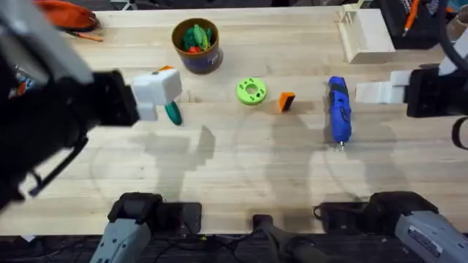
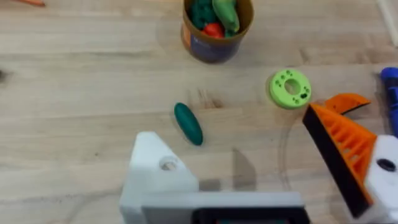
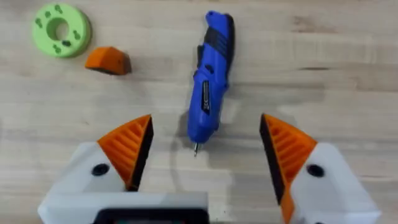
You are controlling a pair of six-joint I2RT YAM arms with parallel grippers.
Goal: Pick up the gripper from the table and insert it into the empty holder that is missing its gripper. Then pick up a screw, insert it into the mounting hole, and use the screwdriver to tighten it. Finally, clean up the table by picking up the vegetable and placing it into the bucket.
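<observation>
Left gripper [image 2: 249,180]: bare white triangular plastic holder [image 2: 155,177] with dark mounting hole [image 2: 168,164] opposite orange ribbed finger [image 2: 342,149], spread wide, holding nothing, above small dark green glossy toy vegetable [image 2: 188,123].
Right gripper [image 3: 205,155]: orange pads wide apart, empty, over tip of bright blue pen-shaped screwdriver [image 3: 210,78].
Tan-rimmed blue bucket [image 1: 196,44]: far, left of centre.
Small orange wedge gripper [image 1: 286,101]: on table between lime-green ring disc [image 1: 251,91] and screwdriver.

The dark green vegetable [image 2: 188,124] is lying on the wooden table [image 2: 74,93]. The bucket [image 2: 216,28] is sitting at its one o'clock, well apart, and the lime-green disc [image 2: 290,88] at its three o'clock. The bare white holder [image 2: 157,177] is hovering at its six o'clock, its mounting hole [image 2: 168,164] showing.
</observation>
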